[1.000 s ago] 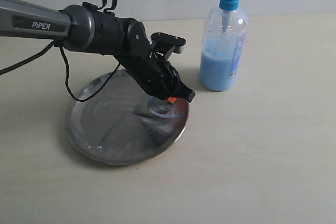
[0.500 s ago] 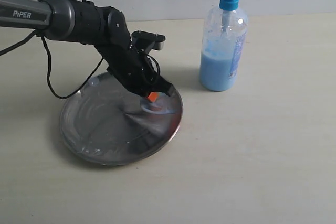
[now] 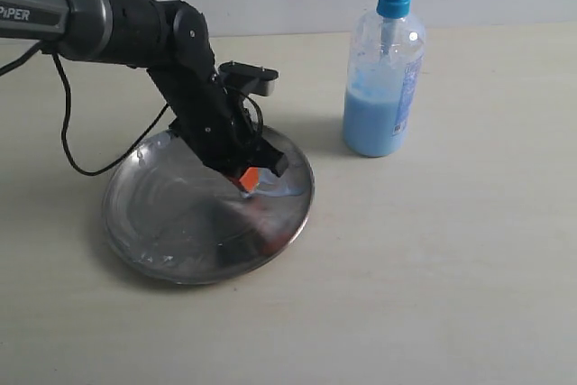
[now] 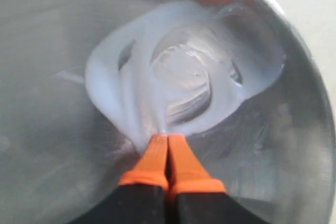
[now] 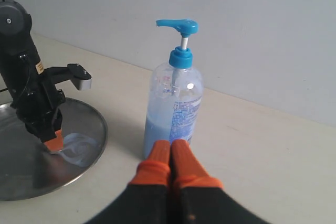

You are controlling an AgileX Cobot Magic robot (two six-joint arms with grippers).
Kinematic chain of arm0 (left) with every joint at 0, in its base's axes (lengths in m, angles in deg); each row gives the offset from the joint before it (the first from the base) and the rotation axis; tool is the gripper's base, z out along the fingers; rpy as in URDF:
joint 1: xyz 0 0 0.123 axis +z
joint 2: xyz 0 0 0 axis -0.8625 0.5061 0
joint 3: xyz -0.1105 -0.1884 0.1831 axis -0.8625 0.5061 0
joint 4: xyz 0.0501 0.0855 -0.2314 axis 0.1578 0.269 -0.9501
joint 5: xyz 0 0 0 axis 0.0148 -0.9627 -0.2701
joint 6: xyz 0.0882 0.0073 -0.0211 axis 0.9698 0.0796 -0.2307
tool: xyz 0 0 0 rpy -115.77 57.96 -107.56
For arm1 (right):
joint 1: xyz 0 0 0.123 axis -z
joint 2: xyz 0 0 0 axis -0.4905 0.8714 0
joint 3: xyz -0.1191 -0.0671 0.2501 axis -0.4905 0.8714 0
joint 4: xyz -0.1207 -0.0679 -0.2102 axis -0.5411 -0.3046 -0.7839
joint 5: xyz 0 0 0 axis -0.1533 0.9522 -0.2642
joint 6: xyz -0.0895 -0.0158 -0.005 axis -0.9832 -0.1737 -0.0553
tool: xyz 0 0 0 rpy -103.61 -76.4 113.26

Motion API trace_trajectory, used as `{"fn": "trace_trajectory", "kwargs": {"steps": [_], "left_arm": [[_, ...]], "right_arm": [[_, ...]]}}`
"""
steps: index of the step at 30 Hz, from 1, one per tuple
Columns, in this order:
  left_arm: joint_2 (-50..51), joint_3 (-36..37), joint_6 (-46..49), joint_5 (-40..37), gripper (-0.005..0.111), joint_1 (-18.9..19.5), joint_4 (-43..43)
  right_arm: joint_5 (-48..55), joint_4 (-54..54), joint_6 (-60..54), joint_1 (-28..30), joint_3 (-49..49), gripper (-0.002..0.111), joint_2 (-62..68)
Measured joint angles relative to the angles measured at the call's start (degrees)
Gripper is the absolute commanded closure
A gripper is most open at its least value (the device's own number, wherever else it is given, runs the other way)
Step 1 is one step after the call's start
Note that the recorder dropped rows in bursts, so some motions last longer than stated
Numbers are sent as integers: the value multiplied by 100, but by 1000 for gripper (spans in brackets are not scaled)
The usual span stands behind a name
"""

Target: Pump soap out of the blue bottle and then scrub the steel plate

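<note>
Far left, the black cable (image 3: 68, 146) drooped off the left arm (image 3: 117, 20), and that arm had pulled back leftward versus a second earlier. The steel plate (image 3: 153, 214) lay flat on the beige table (image 3: 451, 268), left of centre; it had slid a little left with the arm. The left gripper (image 3: 250, 179) pointed down into the right half of the plate, orange fingers (image 4: 155, 158) pressed together with nothing between them, tips touching the metal at the edge of the smear. Earlier the tips sat nearer the right rim; now they were further in. The soap (image 4: 131, 93) was a pale blue swirled patch just right of the tips, near the rim, with bare metal in its centre. The blue bottle (image 3: 383, 87) stood upright on the table, right of the plate and clear of it, in the same spot as before, pump head up. The right gripper (image 5: 170, 148) hung well away from the bottle, pointing toward it, not touching it, fingers closed on each other, empty
</note>
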Motion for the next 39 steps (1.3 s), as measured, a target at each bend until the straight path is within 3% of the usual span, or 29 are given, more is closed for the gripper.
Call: {"fn": "trace_trajectory", "kwargs": {"steps": [11,24,39], "left_arm": [[-1937,238,-456,370,107,0,63],[-3977,2187,-603,1630,107,0,97],[-6122,3701,-603,2379,107,0,97]], "right_arm": [[-6,0,-11,0,3,108,-58],[-6,0,-11,0,3,108,-58],[-6,0,-11,0,3,108,-58]]}}
